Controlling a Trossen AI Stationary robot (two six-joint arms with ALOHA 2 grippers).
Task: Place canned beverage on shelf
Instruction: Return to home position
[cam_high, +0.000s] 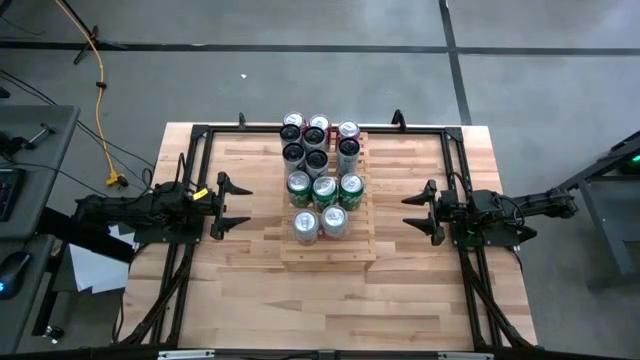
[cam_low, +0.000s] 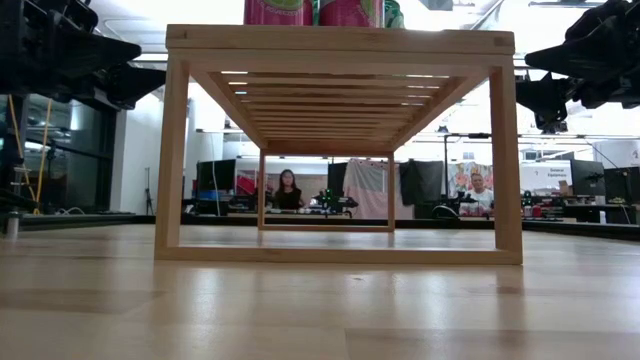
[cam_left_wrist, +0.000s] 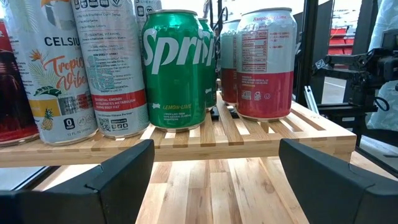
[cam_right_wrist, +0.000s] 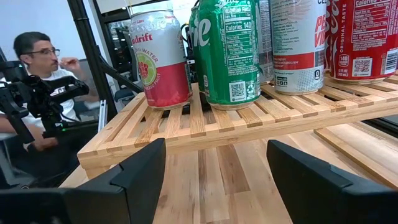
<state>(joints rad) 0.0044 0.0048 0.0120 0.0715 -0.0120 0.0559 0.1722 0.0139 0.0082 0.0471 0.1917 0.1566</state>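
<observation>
Bench: the wooden bench (cam_high: 420, 300) lay bare nearest me, with no can left on it.
Shelf: the shelf (cam_high: 330, 254) stood mid-bench, running lengthwise away from me, its closest slats empty.
Near row: two pink cans (cam_high: 320, 223) stood side by side at the front of the load, upright and just touching.
Left gripper: the left gripper (cam_high: 246, 206) hung beside the shelf's left edge, level with the front cans. Its fingers were spread wide and held nothing.
Right gripper: the right gripper (cam_high: 408, 211) mirrored it off the right edge, also spread and empty, clear of the wood.
Middle row: three green Sprite cans (cam_high: 323, 187) stood shoulder to shoulder behind the pink pair.
Far rows: taller cans (cam_high: 317, 145) were packed tight behind them, among them a Celsius can (cam_left_wrist: 50, 68) and a red can (cam_right_wrist: 364, 34).
Progress: I judged the stocking done, with the arms already drawn back.
Risk: both grippers sat about level with the shelf top. A sideways swing could have clipped the slat edge or an outer can.
Cause: the cans stood so close that one knock would likely have carried down a whole row. The gaps between slats gave a rocked can little footing.
Beyond: a seated person (cam_right_wrist: 38, 74) was in the room past the bench, well away from the arms.
</observation>
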